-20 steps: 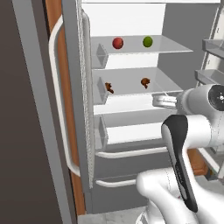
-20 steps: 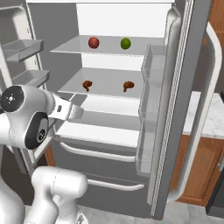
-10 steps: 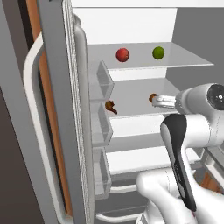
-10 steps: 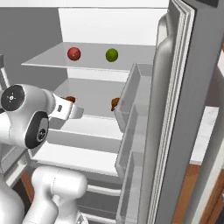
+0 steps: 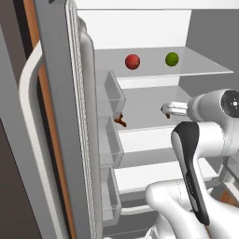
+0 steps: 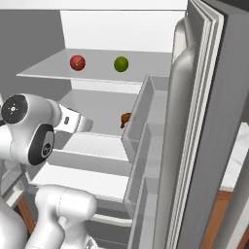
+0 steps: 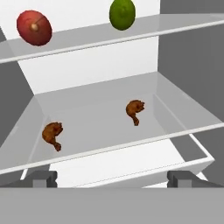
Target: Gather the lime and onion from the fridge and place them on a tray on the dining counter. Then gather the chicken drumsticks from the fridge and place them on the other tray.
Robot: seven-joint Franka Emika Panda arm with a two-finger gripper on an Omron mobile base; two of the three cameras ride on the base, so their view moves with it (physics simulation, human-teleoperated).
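Inside the fridge point(image 5: 70, 116), top glass shelf: onion point(image 7: 34, 27) dark red, lime point(image 7: 122, 13) bright green beside it | shelf below: two brown chicken drumsticks point(image 7: 135, 111) (brown bone ends) | gripper point(image 7: 111, 178) in front of the fridge shelves, fingers spread wide, nothing between them

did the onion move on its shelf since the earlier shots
No. The onion sits left of the lime on the same upper fridge shelf as before; the camera itself has driven closer.
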